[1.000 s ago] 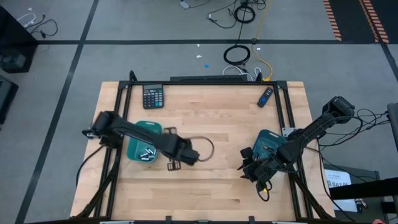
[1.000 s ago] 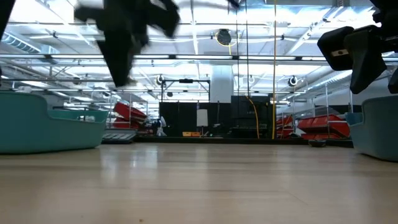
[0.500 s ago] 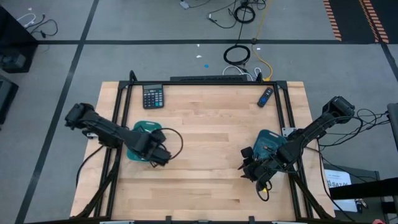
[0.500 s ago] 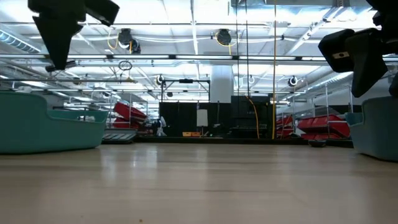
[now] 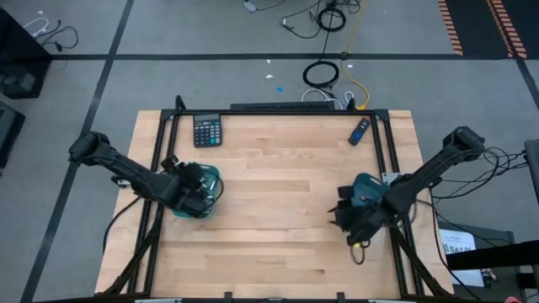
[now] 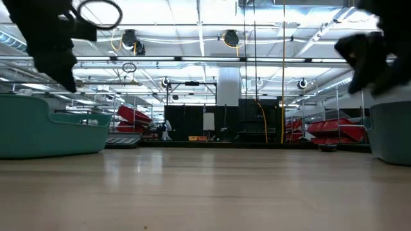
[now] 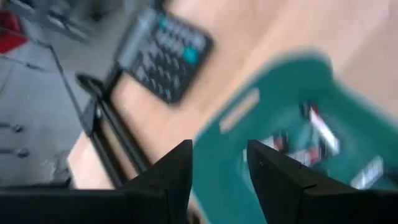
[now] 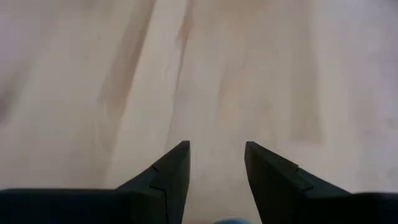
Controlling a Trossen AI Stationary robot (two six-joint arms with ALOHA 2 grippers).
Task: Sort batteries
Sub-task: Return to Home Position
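Wooden table (image 5: 278,198) — on it a calculator (image 5: 207,130), blue stick (image 5: 360,130), left teal tray (image 5: 212,179), right teal tray (image 5: 364,186).

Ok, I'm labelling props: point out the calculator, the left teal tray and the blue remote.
calculator (image 5: 207,130), high view, keypad.
left teal tray (image 5: 214,180), high view, right rim.
blue remote (image 5: 360,130), high view, mid-body.

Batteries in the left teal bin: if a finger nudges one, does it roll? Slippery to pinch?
Probably rolls: the batteries are small cylinders lying on their sides, loosely piled, though the walls of the teal bin should contain them. Likely slippery: round, smooth-looking casings give a pinch little contact. The open left gripper holds none now.
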